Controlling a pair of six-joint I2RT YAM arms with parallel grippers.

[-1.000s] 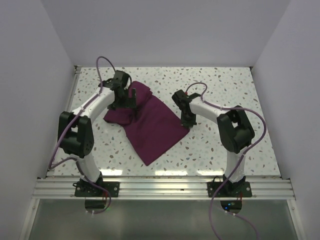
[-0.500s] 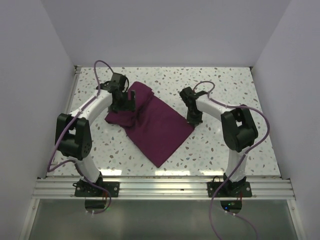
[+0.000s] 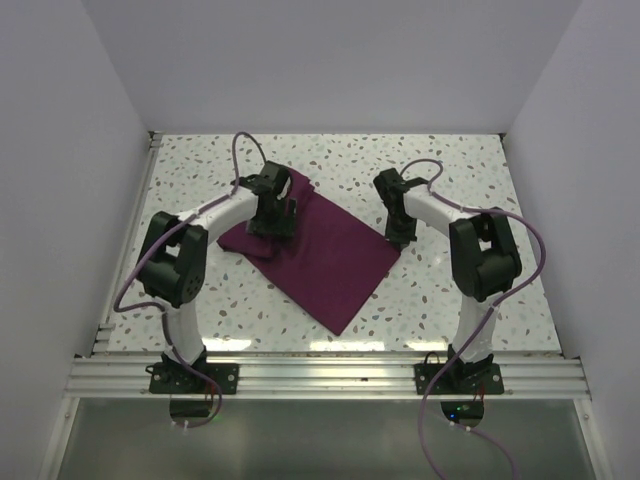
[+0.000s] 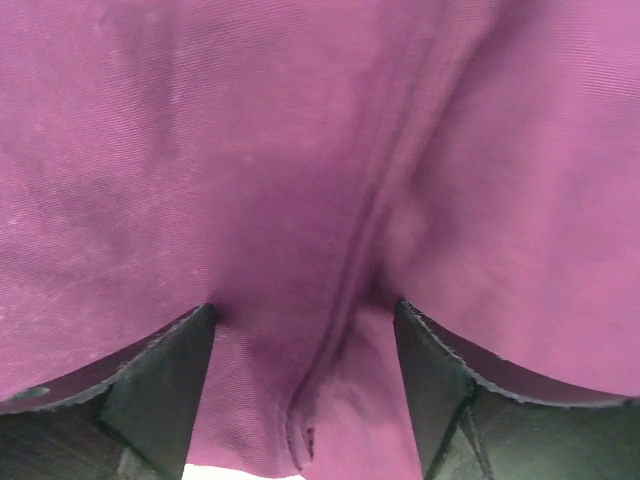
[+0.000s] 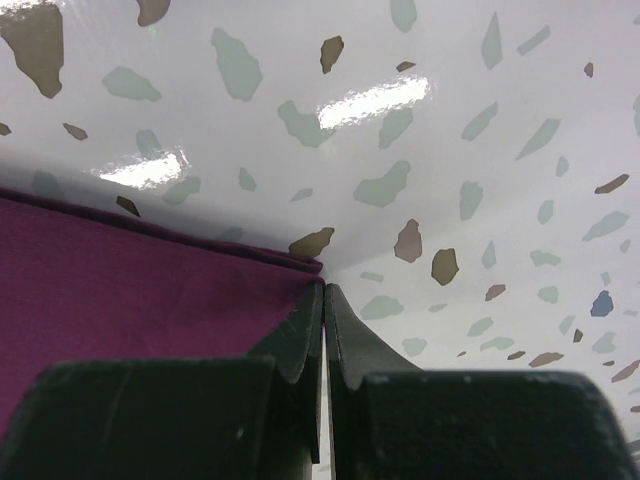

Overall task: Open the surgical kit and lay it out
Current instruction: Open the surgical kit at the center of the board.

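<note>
My left jaws stand apart, pressed down on the wrap (image 4: 200,150), and a raised fold (image 4: 360,230) runs between them, so closing should pinch it. My right jaws are together at the wrap's right corner; I judge they nip it. The wrap lies folded in the middle of the table (image 3: 450,300), its long axis from the far-left corner toward the near edge. The left arm is nearer the fold.
</note>
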